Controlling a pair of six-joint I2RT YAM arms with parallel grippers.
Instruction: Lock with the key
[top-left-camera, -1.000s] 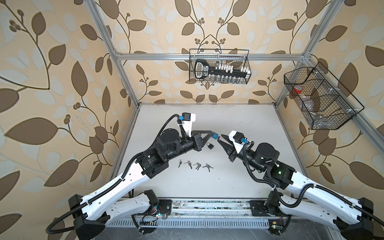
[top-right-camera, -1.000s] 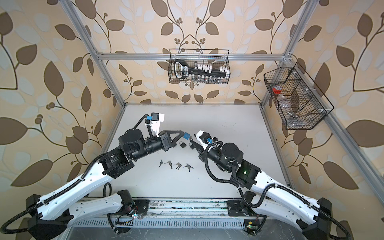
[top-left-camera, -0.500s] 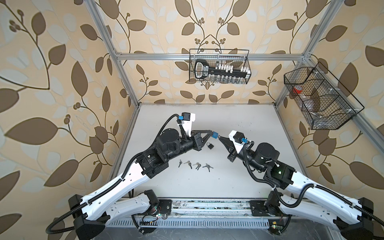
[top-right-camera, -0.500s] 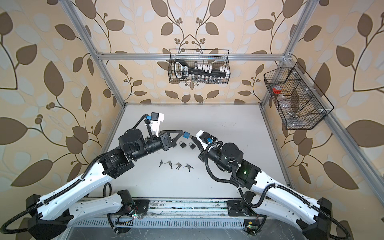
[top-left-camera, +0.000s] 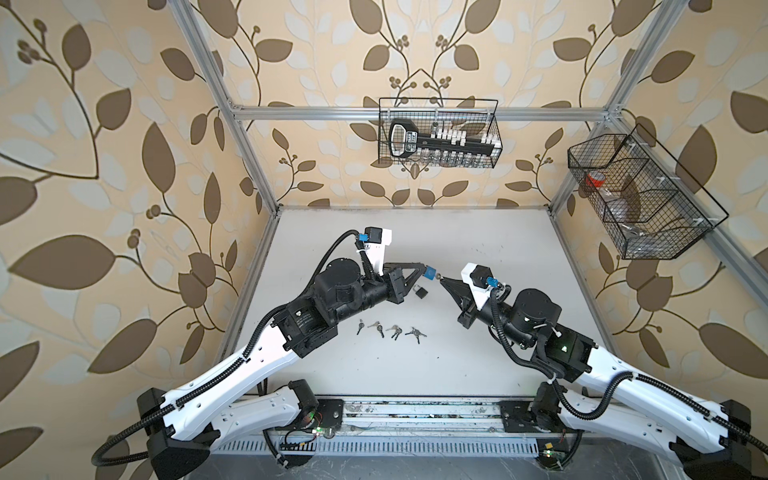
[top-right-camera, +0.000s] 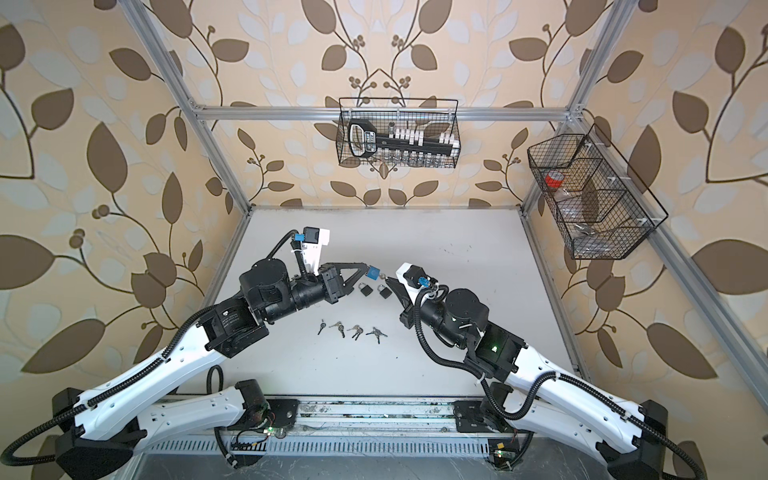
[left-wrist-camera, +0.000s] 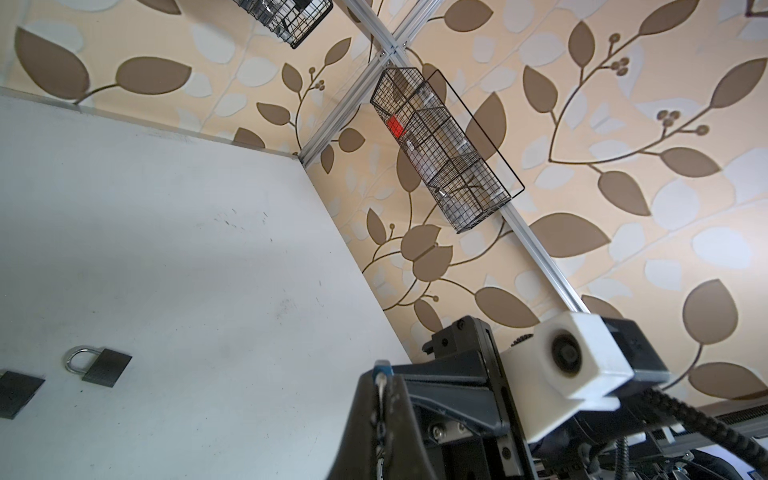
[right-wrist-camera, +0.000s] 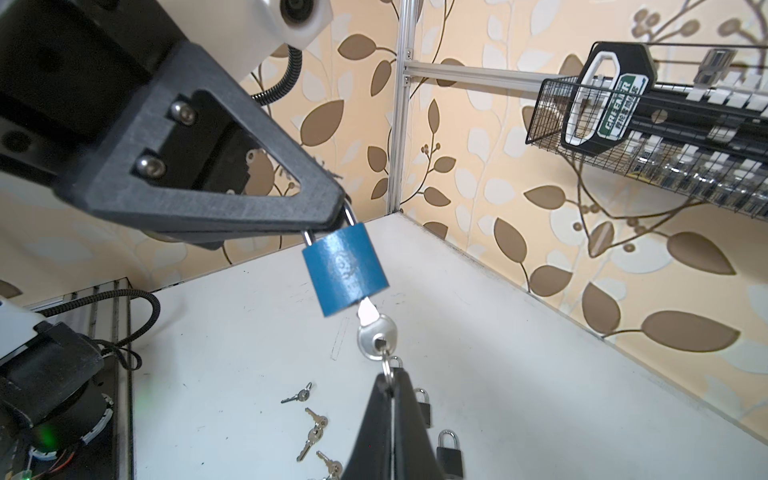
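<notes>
We see the left fingers (right-wrist-camera: 232, 212) pressed shut on the shackle of the blue padlock (right-wrist-camera: 345, 270). They hold it in the air above the tabletop (right-wrist-camera: 498, 332), with its keyhole end turned toward the right arm. The right fingers (right-wrist-camera: 374, 428) are pinched fully together on the key ring (right-wrist-camera: 388, 372). The silver key (right-wrist-camera: 376, 334) on that ring has its blade in the bottom of the padlock, and only a short stretch of blade shows. In both top views the padlock sits between the two arms, near the middle of the tabletop. On the tabletop near it lie three black padlocks (top-right-camera: 365, 289), close together, and nearer the robot base a row of spare keys (top-left-camera: 390, 331). We cannot tell whether the shackle is latched.
</notes>
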